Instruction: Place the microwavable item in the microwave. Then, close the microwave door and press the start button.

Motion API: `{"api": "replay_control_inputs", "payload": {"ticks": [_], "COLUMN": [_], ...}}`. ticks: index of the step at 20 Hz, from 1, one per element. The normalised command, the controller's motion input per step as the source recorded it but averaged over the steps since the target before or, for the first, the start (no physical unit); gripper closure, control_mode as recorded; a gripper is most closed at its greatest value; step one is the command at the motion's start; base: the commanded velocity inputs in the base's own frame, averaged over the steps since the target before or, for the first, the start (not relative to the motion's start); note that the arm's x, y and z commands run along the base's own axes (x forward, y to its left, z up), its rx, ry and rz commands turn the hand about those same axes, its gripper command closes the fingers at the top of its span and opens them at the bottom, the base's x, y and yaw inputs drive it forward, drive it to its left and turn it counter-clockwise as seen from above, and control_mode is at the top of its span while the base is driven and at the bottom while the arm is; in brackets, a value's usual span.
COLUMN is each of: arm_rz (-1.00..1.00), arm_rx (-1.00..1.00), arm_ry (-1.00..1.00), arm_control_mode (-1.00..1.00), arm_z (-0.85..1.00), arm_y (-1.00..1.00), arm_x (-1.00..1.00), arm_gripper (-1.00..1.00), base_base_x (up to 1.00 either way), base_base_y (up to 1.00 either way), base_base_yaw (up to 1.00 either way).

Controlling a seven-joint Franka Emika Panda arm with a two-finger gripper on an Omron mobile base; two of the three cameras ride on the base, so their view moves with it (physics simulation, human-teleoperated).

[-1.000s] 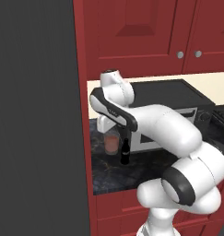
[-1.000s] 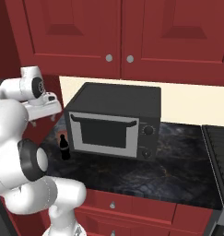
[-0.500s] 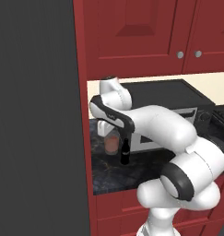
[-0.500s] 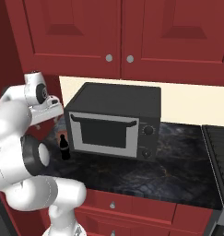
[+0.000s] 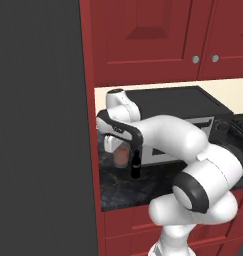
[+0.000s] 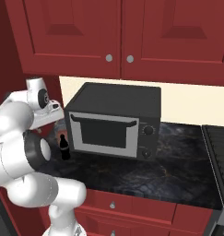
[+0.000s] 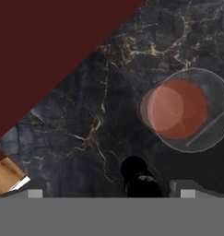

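Gripper (image 5: 111,146), jaws spread wide and empty, hangs above translucent cup (image 7: 182,109) of reddish-pink contents beside dark bottle (image 7: 138,177).

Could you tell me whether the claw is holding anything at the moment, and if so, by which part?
Nothing is held. The claw is open above the counter, with the cup and the dark bottle standing free below it.

The small translucent cylindrical cup with reddish-pink contents (image 5: 121,157) is partly hidden behind the white robot arm (image 5: 163,135) in the left base view. The small dark narrow-necked bottle (image 7: 140,180) is cut off at the hand view's bottom.
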Motion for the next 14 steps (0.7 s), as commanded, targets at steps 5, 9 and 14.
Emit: {"api": "replay_control_inputs", "payload": {"ticks": [5,9,14], "arm_rz": [0.00,0.00,0.00], "arm_rx": [0.00,0.00,0.00], "arm_ry": [0.00,-0.01,0.00], "arm_control_mode": [-1.00,-1.00,-1.00], "arm_z": [-0.24,-0.22,-0.21], "arm_y": [0.00,0.00,0.00], "arm_x": [0.01,0.14,0.22], "arm_gripper": [-1.00,-1.00,-1.00], "base_base_x": [0.00,0.00,0.00], "base_base_y": [0.00,0.00,0.00], "base_base_yaw": [0.00,0.00,0.00]}}
